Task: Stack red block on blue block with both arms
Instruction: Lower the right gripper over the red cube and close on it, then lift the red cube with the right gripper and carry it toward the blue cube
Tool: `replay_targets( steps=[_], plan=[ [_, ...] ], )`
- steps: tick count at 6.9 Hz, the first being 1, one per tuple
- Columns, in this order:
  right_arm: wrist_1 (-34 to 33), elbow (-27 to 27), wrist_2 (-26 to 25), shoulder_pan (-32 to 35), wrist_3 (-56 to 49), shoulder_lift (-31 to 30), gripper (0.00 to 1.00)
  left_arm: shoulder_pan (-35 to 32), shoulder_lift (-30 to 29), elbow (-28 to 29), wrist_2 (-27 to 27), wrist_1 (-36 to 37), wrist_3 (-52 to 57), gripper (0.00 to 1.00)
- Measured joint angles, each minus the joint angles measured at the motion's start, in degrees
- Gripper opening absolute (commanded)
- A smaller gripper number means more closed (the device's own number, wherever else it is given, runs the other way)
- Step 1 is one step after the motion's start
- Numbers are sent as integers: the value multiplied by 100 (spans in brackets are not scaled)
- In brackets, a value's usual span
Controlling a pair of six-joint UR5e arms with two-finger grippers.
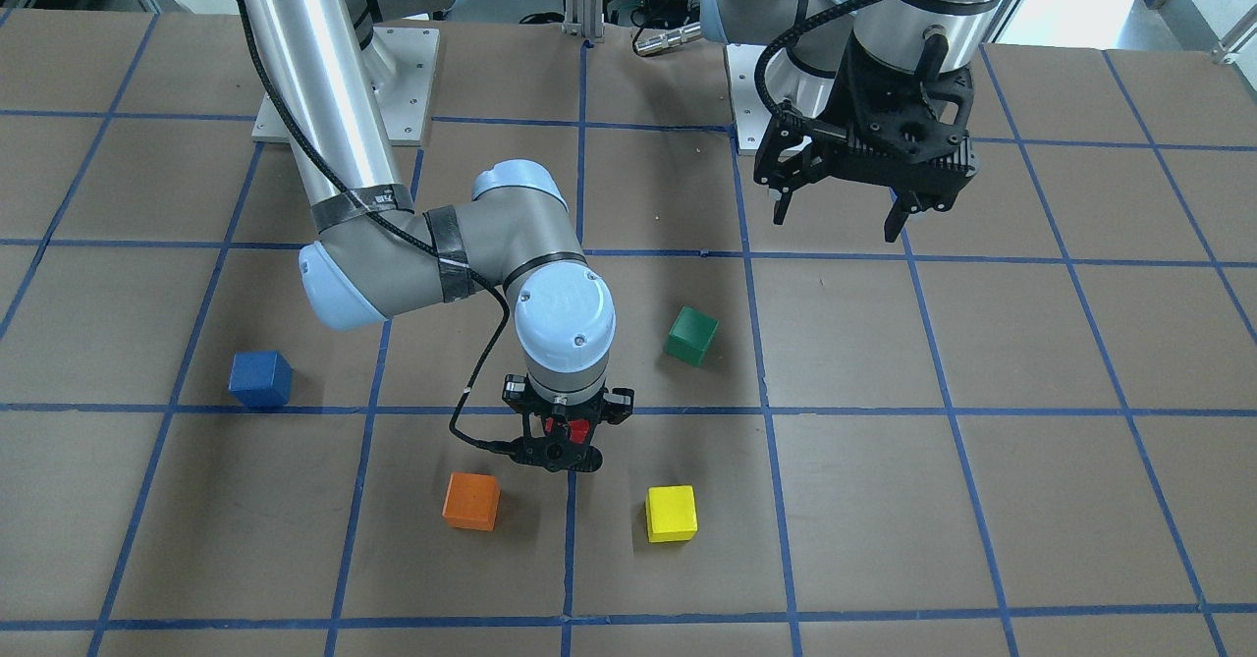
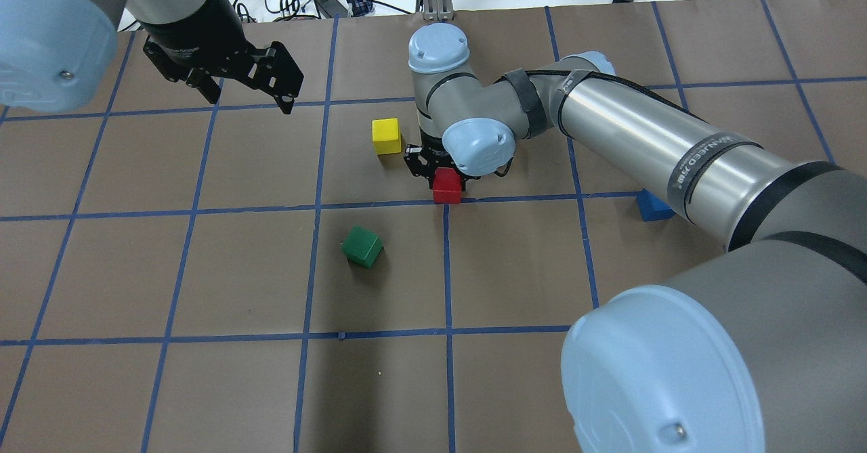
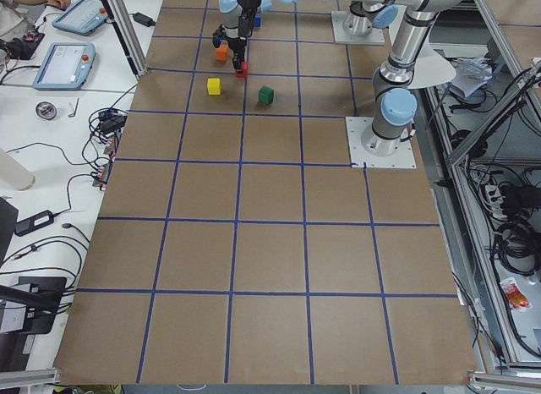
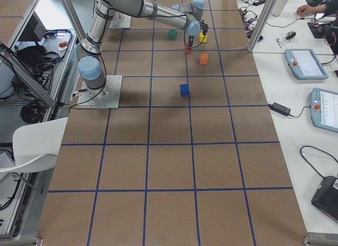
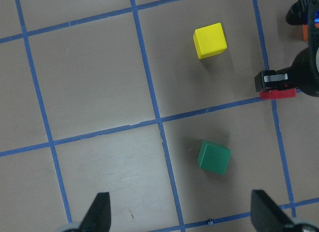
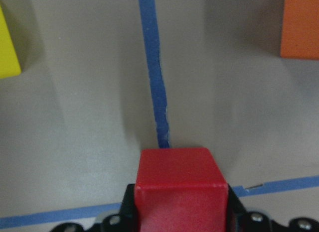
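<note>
About to pinch the red block (image 6: 180, 187) from both sides, the right gripper (image 1: 565, 436) points straight down with its jaws still closing around the cube's flanks. In the right wrist view the cube's top and front faces show between the black fingers (image 6: 234, 204), which appear only as slivers at either side. The cube sits at the very tip of the gripper, over a blue tape line (image 6: 154, 87). I cannot tell whether it touches the table (image 1: 982, 500) or hangs just clear of it.

The blue block (image 1: 260, 379) lies well apart from this gripper, off to the robot's right and a little nearer the base. In the overhead view the right arm hides part of it.

Just beyond the gripper, away from the base, lie the orange block (image 1: 471, 500) on the robot's right and the yellow block (image 1: 671, 513) on its left. Neither touches the gripper or the red cube.

The left gripper (image 1: 840, 215) hangs high with its fingers spread wide and nothing between them, far from both task cubes. The green block (image 5: 214, 157) lies on the table below it, ahead of the fingertips in the left wrist view.
</note>
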Motion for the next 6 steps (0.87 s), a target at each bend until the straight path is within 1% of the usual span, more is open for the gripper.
replay_targets(
  steps=[1,3,5,6],
  plan=[
    [9,-5,68,0,-3,5,0,-1,3,-4,1,1,0,100],
    [164,-104,101,-15,-38,-94,0,2,5,-8,1,0,0,100],
    [985,-388,102,-225,-103,-511,0,3,5,-8,1,-2,0,100],
    [1457,-498,109,-458,-231,-756,0,6,5,-8,1,-4,0,100]
  ],
)
